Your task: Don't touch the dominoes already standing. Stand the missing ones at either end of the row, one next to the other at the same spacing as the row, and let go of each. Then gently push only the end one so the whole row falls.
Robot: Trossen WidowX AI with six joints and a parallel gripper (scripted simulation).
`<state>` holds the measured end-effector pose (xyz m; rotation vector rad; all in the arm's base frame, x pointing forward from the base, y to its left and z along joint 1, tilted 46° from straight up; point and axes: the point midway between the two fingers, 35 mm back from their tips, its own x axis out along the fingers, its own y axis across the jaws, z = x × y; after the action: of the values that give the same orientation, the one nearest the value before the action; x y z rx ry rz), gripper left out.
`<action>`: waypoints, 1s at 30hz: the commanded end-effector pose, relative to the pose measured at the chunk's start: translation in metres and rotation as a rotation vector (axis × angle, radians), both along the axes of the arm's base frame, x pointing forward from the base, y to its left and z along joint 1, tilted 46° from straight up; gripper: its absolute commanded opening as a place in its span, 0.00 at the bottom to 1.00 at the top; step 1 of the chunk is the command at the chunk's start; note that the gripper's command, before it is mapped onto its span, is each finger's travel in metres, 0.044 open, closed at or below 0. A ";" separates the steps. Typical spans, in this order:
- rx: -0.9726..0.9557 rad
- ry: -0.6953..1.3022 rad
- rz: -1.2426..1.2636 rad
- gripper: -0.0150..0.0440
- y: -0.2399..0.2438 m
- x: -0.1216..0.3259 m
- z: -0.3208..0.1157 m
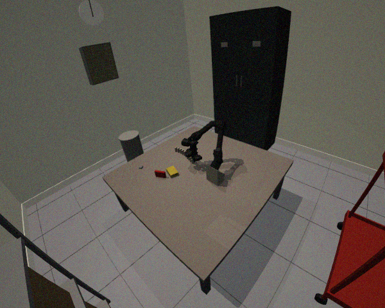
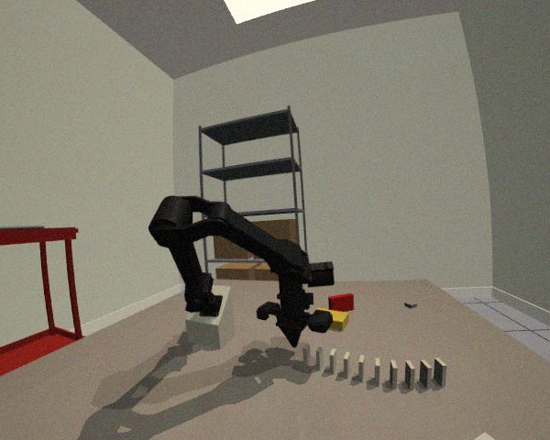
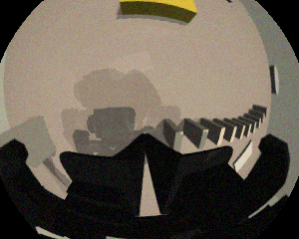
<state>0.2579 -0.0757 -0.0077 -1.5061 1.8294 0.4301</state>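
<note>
A curved row of several thin pale dominoes [image 1: 180, 151] [image 2: 361, 367] [image 3: 217, 131] stands upright on the table, evenly spaced. The end domino nearest the arm [image 2: 306, 354] [image 3: 172, 134] stands upright, partly shaded. My gripper [image 1: 197, 160] [image 2: 294, 345] [image 3: 145, 137] is shut and empty, pointing down. Its tips are just beyond that end of the row, on the arm-base side, and look a little above the table. In the wrist view the tips appear left of the end domino, with a small gap. The top view shows the near end of the row partly hidden by the gripper.
A yellow block [image 1: 172, 171] [image 2: 337, 320] [image 3: 159, 9] lies near a red block [image 1: 160, 174] [image 2: 341, 302]. A small dark object [image 1: 140, 167] [image 2: 410, 305] lies farther off. The arm stands by a grey box [image 1: 215, 176] [image 2: 203, 332]. A pale flat piece [image 3: 243, 157] shows beyond the row.
</note>
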 end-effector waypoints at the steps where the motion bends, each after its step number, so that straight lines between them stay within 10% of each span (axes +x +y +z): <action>1: -0.012 0.016 0.003 0.25 -0.015 -0.007 -0.012; 30: 0.017 0.032 0.029 0.25 -0.006 0.032 -0.001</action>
<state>0.2841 -0.0942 -0.0119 -1.5205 1.8451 0.4532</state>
